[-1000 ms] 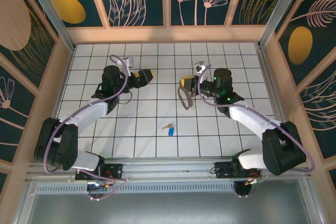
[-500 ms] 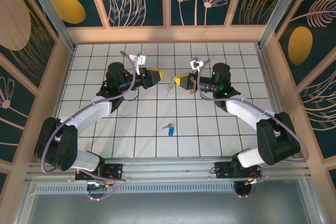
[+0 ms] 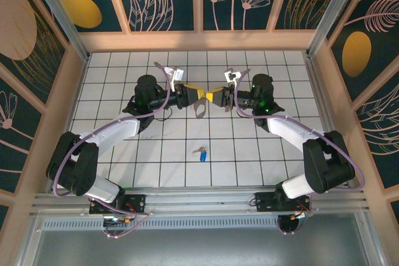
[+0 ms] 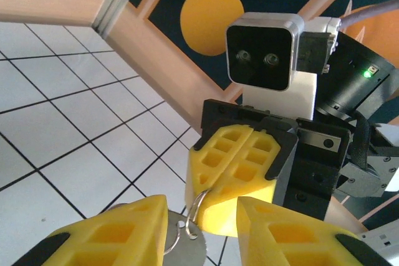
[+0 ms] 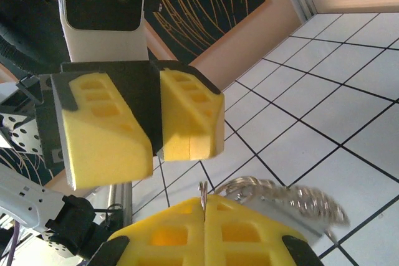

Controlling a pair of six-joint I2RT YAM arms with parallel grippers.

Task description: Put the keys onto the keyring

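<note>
My right fingers (image 5: 237, 235) are clamped shut on the keyring (image 5: 280, 194), a thin pale wire loop with jagged metal bits strung along it, held up in mid-air between the two arms. The left fingers (image 4: 118, 235) sit apart on either side of it, not pinching as far as I can see. The little blue-headed key (image 3: 201, 152) lies on the tiled table (image 3: 249, 160), well apart. My worry: slick, springy wire against those ribbed yellow pads could twist or slip out if both arms pull.
</note>
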